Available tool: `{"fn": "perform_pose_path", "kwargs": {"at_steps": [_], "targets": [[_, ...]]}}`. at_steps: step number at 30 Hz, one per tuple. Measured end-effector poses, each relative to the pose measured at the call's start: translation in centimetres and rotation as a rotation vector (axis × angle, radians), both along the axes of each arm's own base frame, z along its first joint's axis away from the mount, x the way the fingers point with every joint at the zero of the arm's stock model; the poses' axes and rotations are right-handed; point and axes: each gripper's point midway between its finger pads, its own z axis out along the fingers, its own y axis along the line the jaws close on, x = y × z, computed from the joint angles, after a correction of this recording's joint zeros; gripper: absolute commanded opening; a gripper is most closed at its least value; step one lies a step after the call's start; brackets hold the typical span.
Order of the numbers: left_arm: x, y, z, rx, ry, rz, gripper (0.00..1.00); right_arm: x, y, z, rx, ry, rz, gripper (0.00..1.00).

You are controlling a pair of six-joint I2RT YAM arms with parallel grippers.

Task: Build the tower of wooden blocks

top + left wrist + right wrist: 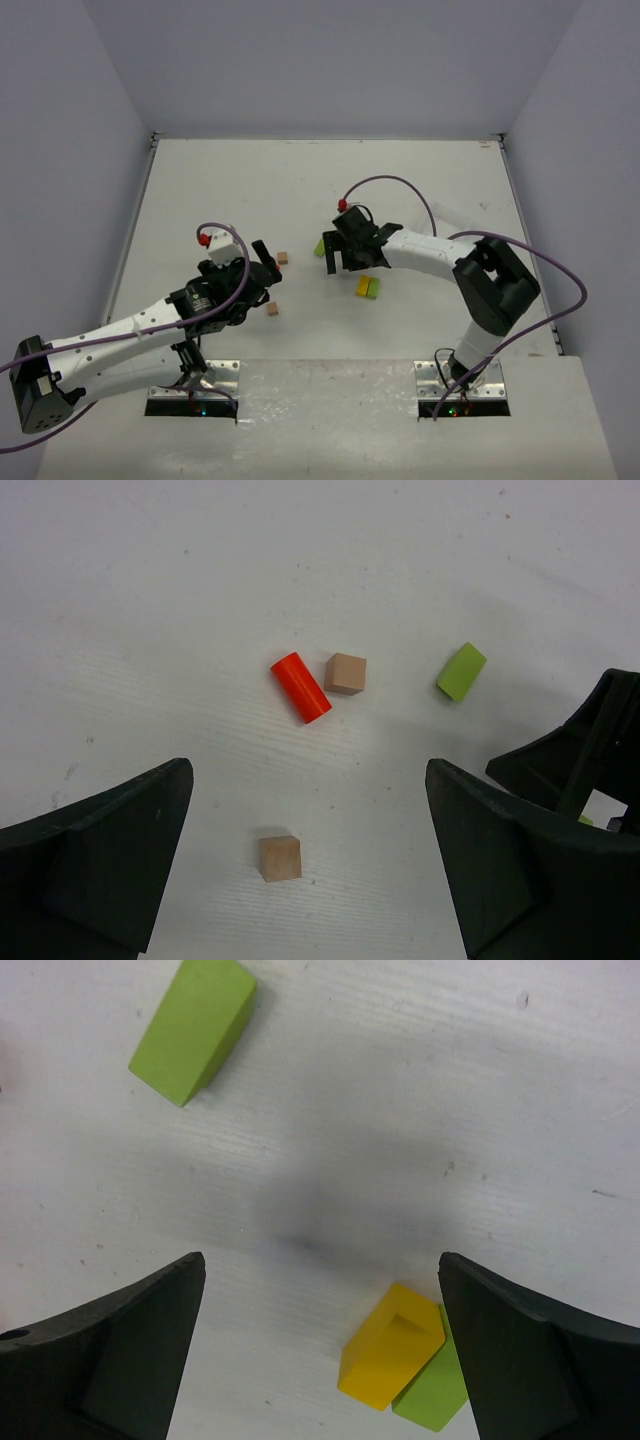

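No tower stands; the wood blocks lie loose on the white table. A yellow block (pixel 363 286) touches a lime green block (pixel 374 290). Another lime green block (pixel 320 246) lies further left. Tan blocks lie at the middle (pixel 283 258) and nearer (pixel 272 310). My left gripper (pixel 310 880) is open above the near tan block (pixel 280 858); a red-orange cylinder (pixel 300 687), a tan block (pixel 345 673) and a lime green block (pixel 461 671) lie beyond. My right gripper (pixel 320 1350) is open and empty above the table, with the yellow block (pixel 392 1345) near its right finger and a lime green block (pixel 192 1028) ahead.
Pale walls (pixel 100 130) enclose the table on the left, back and right. The right gripper's black body (pixel 590 750) shows at the right of the left wrist view. Purple cables (pixel 400 185) loop over both arms. Metal base plates (pixel 220 372) sit at the near edge.
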Motion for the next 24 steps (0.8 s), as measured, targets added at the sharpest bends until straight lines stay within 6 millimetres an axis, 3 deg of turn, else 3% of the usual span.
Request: {"fn": "perform_pose_path", "kwargs": {"at_steps": [4,14,24], "targets": [[0.0,0.0,0.0,0.000,0.000,0.000,1.00,0.5,-0.5,0.7,-0.019,-0.034,-0.017,0.99],[0.0,0.0,0.0,0.000,0.000,0.000,1.00,-1.7,-4.7,-0.1,-0.145,-0.017,-0.068,0.99],[0.0,0.0,-0.2,0.006,0.005,-0.001,1.00,-2.4,-5.3,-0.6,-0.167,0.004,-0.065,0.99]]}}
